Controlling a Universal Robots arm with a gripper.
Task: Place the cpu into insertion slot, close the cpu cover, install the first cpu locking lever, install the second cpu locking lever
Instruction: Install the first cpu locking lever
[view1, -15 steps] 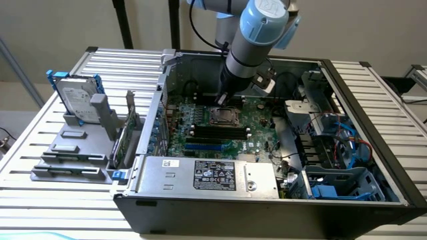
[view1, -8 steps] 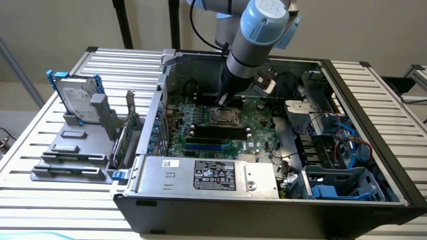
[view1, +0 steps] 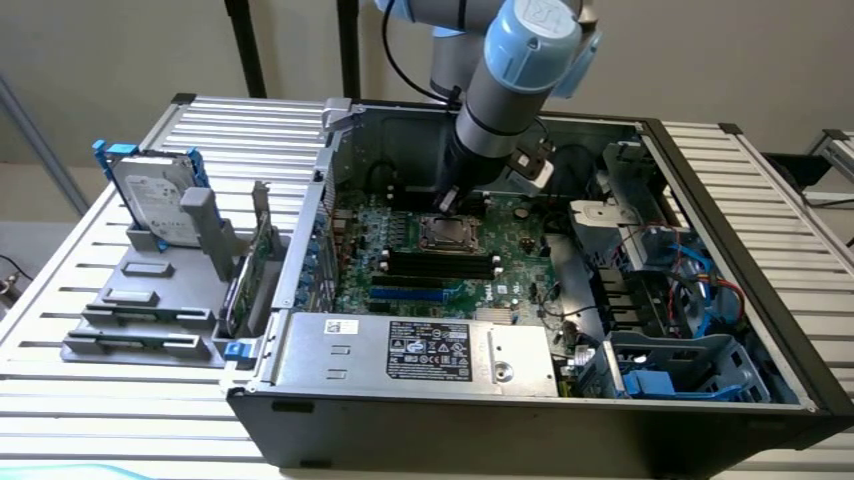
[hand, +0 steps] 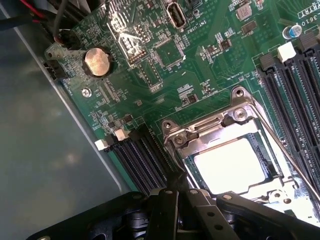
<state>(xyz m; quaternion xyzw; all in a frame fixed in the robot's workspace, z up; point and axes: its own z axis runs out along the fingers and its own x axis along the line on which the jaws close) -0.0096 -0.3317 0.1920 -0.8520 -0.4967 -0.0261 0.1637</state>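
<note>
The cpu (hand: 231, 165) lies in the insertion slot (hand: 272, 172) as a pale, shiny square seen through the window of the cpu cover (hand: 210, 131). The silvery cover lies flat over it. A thin metal locking lever (hand: 285, 150) runs along one side of the socket. My gripper (hand: 178, 181) has its black fingers drawn together, and their tip sits at the socket's edge, at the cover's corner. In the exterior view the gripper (view1: 447, 207) hangs low over the motherboard just behind the socket (view1: 446, 235).
Long black memory slots (hand: 142, 160) flank the socket on the green board (hand: 150, 75), with a coin battery (hand: 97, 62) further off. The grey power supply box (view1: 420, 350) fills the case front. Drive cages and cables (view1: 654, 290) stand at the exterior view's right.
</note>
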